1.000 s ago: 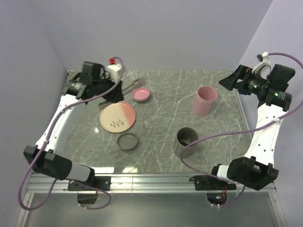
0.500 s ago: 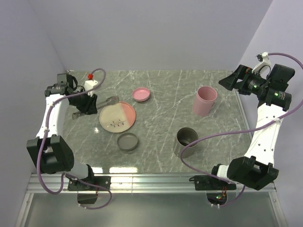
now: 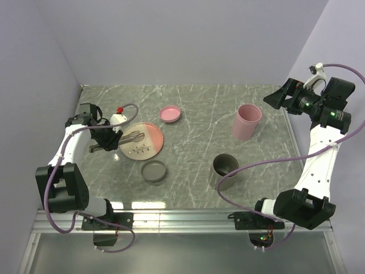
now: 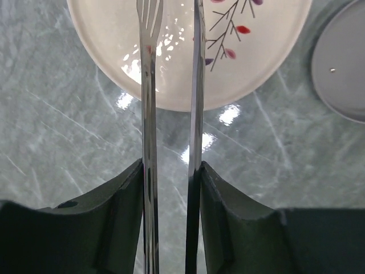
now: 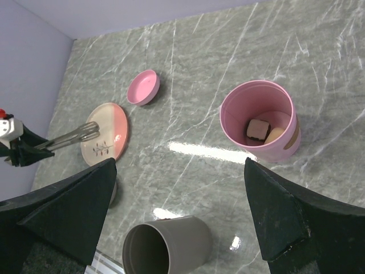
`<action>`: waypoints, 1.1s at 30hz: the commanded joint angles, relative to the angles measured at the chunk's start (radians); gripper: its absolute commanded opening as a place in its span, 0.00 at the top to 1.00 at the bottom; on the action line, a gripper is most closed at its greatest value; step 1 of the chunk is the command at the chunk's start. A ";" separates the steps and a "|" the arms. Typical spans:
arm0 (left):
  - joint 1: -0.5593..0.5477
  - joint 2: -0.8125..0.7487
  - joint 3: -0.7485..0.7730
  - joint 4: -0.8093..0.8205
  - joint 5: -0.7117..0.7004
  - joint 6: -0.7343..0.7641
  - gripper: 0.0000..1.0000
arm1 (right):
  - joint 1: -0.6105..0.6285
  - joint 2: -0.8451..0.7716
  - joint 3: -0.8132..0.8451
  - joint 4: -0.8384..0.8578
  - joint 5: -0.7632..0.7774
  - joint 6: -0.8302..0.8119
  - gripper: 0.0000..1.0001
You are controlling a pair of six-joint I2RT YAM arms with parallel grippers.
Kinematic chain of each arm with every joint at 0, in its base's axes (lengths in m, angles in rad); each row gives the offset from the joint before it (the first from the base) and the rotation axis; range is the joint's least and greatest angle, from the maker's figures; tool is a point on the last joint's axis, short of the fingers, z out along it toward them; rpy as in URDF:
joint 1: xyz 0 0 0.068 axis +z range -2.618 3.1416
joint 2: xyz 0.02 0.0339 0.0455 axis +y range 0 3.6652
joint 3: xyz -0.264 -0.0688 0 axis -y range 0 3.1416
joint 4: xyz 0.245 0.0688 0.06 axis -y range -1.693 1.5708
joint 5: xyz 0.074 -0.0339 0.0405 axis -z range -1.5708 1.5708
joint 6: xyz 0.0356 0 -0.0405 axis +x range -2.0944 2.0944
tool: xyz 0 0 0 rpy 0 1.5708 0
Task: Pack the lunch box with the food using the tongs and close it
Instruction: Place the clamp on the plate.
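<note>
Left gripper [image 3: 108,137] clamps the tongs [image 3: 132,138] over the plate; right gripper [image 5: 179,162] hangs released.

The left fingers [image 4: 128,222] squeeze the outer sides of both slim silver arms, which stand slightly apart. The tips, one forked, reach over the cream-and-pink plate [image 3: 153,135] at the 9 o'clock side of the table [image 3: 194,142]. A grey lid [image 3: 154,170] lies near the plate's 5 o'clock, a pink lid [image 3: 170,114] near its 1 o'clock. The right fingers [image 5: 68,211] are spread wide, gripping nothing, high at the table's 2 o'clock corner. Nearby, a pink cylindrical container [image 3: 244,130] holds the food [image 5: 259,132]: a brown cube [image 5: 256,128] touching a pale orange piece [image 5: 278,135]. A grey cylindrical container [image 3: 224,169] stands near its 7 o'clock.
</note>
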 commanded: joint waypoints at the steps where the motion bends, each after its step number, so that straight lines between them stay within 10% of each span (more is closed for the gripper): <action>1: -0.041 -0.034 -0.031 0.113 -0.039 0.055 0.55 | 0.009 -0.029 0.012 0.017 0.011 -0.009 0.00; 33: -0.227 0.081 -0.208 0.421 -0.257 0.031 0.38 | 0.009 -0.032 -0.011 0.021 0.001 -0.025 0.00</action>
